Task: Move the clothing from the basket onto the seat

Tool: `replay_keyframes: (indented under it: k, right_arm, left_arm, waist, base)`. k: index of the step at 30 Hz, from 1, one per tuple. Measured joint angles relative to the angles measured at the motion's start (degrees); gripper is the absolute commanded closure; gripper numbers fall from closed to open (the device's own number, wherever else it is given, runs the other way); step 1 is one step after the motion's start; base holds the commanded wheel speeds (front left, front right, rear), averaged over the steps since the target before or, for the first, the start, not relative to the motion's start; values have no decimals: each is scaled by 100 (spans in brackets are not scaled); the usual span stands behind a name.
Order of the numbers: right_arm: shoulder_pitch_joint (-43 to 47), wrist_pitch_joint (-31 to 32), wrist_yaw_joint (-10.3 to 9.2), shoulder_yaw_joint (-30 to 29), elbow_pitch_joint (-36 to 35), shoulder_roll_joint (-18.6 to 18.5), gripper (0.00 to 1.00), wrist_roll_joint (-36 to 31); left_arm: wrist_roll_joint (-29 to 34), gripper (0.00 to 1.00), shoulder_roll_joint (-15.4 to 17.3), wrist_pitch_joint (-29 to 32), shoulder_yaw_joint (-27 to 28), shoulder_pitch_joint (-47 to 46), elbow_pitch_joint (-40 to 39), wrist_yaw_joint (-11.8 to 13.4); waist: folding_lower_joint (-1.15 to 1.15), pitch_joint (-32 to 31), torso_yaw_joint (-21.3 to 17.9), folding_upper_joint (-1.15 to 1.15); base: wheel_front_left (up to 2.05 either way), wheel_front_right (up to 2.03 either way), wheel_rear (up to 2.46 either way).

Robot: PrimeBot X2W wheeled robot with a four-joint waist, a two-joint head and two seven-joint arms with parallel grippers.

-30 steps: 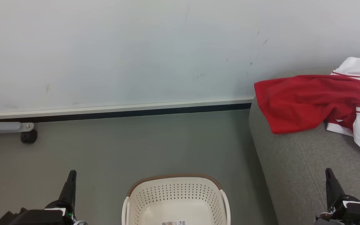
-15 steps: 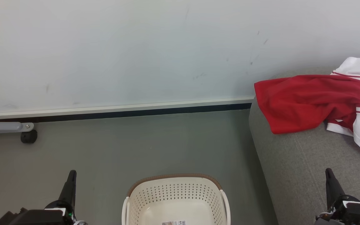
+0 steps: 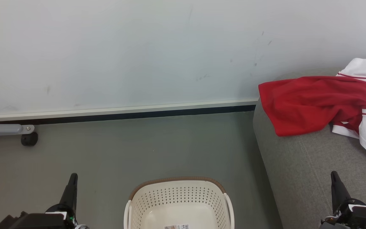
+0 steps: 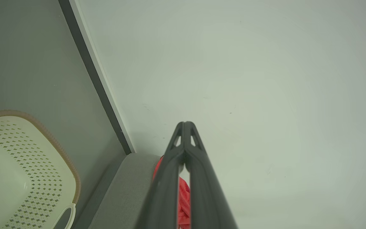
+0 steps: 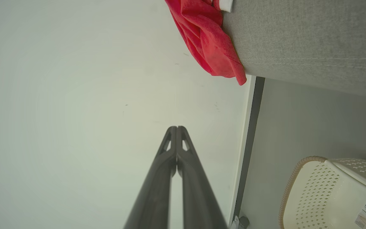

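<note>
The red clothing (image 3: pixel 313 101) with white trim lies spread on the grey sofa seat (image 3: pixel 310 171) at the right, its edge hanging over the sofa's rounded end. It also shows as red cloth (image 5: pixel 208 38) in the right wrist view and as a red strip (image 4: pixel 183 197) between the left fingers. The cream basket (image 3: pixel 178 203) with a brown rim stands on the floor at bottom centre, holding just a barcode label. My left gripper (image 3: pixel 72 178) sits low at the left, shut and holding nothing. My right gripper (image 3: pixel 334 176) rests over the sofa's front, shut too.
A pale wall with a dark skirting strip (image 3: pixel 122 114) runs behind the grey floor. A grey metal leg with a black caster (image 3: pixel 29 139) stands at the far left. Open floor lies between the basket and the wall.
</note>
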Motion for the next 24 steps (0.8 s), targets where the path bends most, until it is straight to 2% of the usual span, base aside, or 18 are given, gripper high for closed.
replay_keyframes:
  k: [24]
  right_arm:
    - [0, 0, 0, 0, -1, 0, 100, 1]
  left_arm:
    - [0, 100, 0, 0, 0, 0, 0, 0]
  waist:
    - [0, 1, 0, 0]
  base:
    - [0, 0, 0]
